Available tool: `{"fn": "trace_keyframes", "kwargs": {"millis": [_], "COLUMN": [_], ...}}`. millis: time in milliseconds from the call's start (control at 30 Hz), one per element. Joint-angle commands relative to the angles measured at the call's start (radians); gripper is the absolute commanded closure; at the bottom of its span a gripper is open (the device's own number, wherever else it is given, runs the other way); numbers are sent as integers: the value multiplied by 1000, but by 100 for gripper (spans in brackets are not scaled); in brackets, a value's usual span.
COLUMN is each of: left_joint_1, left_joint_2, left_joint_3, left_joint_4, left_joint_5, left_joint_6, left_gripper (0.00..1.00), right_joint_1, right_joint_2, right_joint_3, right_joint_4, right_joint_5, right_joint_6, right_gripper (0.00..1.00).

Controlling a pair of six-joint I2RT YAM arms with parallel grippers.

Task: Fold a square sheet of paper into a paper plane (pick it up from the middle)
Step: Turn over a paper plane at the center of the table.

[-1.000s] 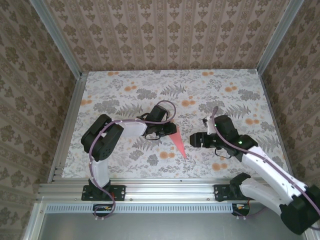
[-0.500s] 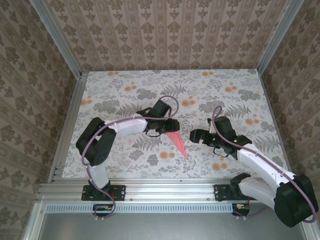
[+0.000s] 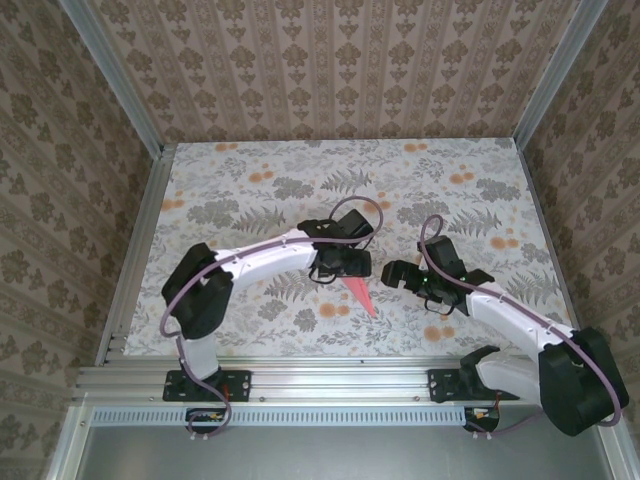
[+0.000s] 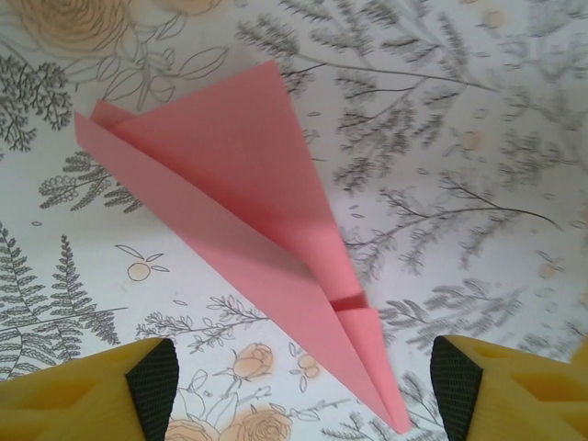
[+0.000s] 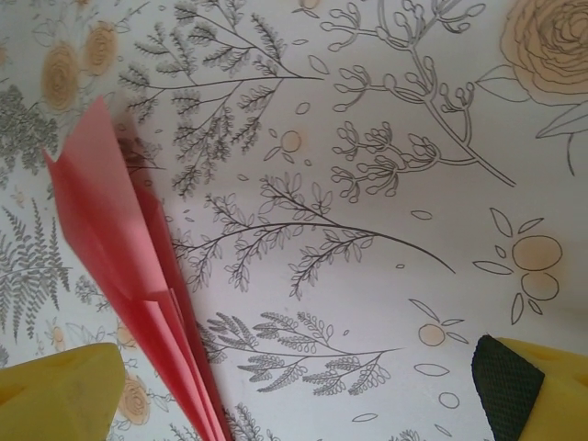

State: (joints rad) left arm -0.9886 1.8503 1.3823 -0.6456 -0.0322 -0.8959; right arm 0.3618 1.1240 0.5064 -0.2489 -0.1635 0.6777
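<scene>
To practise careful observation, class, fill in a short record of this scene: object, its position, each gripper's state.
Object: paper plane, salmon-pink, pointed dart
Position: lying on the floral table, centre, toward the near edge
Left gripper: open, over the plane, not gripping
Right gripper: open, beside the plane, empty

Paper plane (image 3: 358, 297) tail hidden under left claw (image 3: 343, 268), top view.

The left gripper (image 3: 342, 264) has slid right over the wide far end of the paper plane (image 3: 360, 298), hiding more of it; its jaws have spread apart; the right gripper (image 3: 397, 273) has opened wider; its elbow has swung left.
</scene>
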Motion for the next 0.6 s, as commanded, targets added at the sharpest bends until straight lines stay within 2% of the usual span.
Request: {"fn": "trace_keyframes", "kwargs": {"millis": [0, 267, 467, 567], "left_joint_1": [1, 14, 23, 28], "left_joint_2": [53, 100, 66, 50], "left_joint_3": [29, 43, 1, -18], "left_joint_4": [-81, -42, 5, 12], "left_joint_5": [-43, -16, -9, -9], "left_joint_6": [-84, -92, -81, -74], "left_gripper": [25, 31, 45, 57], "right_joint_1": [-8, -9, -10, -10], "right_joint_2": [2, 22, 80, 127], "right_joint_3": [15, 14, 22, 43], "right_joint_4": [8, 34, 84, 94], "right_joint_5": [25, -22, -118, -161], "right_joint_6": [25, 20, 32, 37], "right_gripper": [0, 0, 0, 0]}}
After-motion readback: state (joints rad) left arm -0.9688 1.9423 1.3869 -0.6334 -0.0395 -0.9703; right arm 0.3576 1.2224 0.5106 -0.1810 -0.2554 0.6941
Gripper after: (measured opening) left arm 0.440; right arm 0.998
